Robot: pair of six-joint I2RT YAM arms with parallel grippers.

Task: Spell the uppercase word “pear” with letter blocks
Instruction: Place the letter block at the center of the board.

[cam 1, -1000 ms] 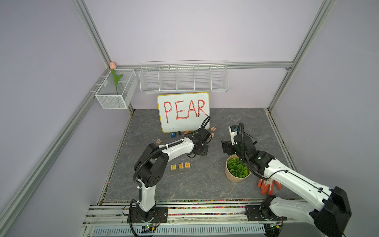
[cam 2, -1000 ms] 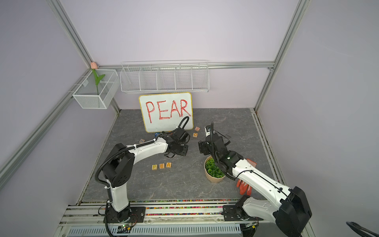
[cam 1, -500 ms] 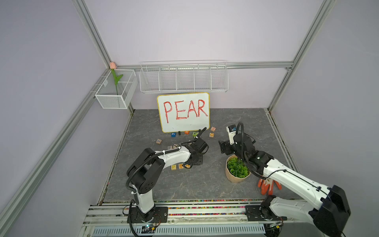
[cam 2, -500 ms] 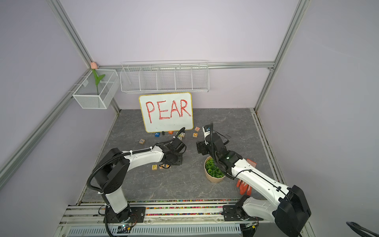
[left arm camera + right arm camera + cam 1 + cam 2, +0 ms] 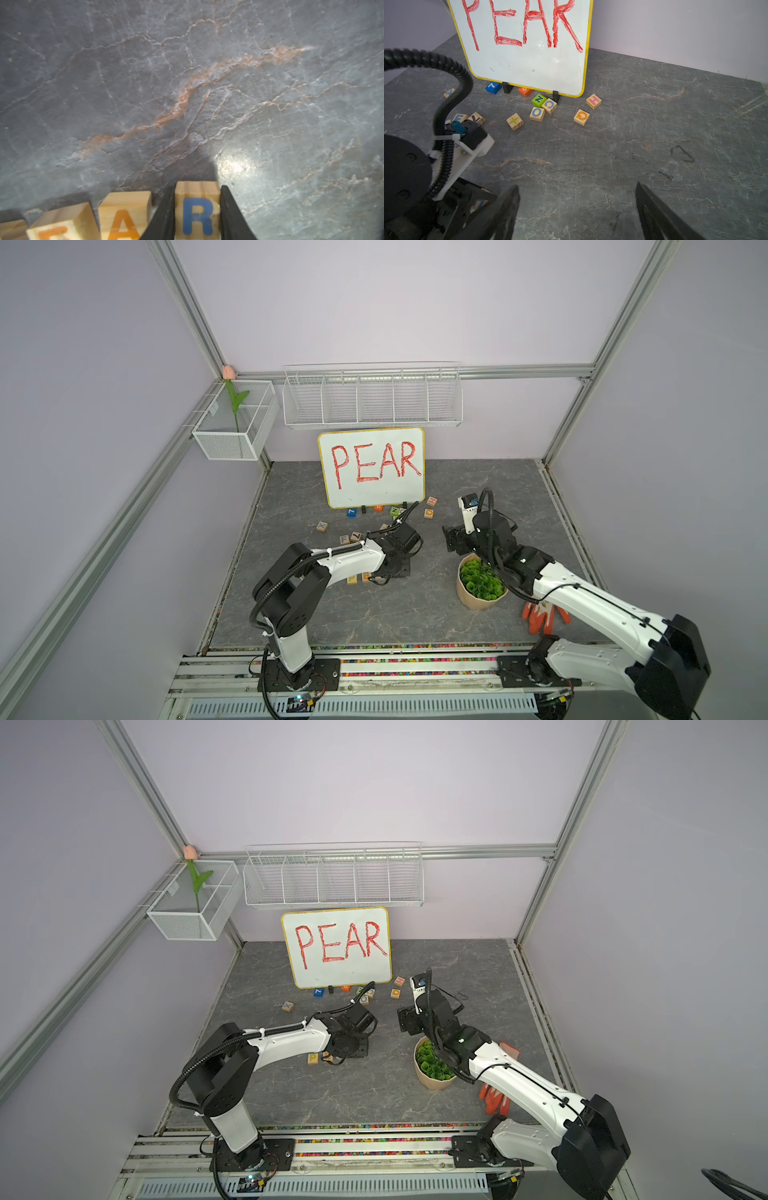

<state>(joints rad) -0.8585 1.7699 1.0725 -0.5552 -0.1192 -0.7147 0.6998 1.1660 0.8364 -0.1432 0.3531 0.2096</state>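
The left gripper pinches the light-wood cube with a blue R just beside the orange-A wooden cube on the grey marbled tabletop, while the right gripper hangs nearby, jaws spread and empty.

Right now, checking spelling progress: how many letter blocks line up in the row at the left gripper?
4: yellow P, orange E, orange A, then blue R clamped in the left gripper. From above the arm covers part of the row.
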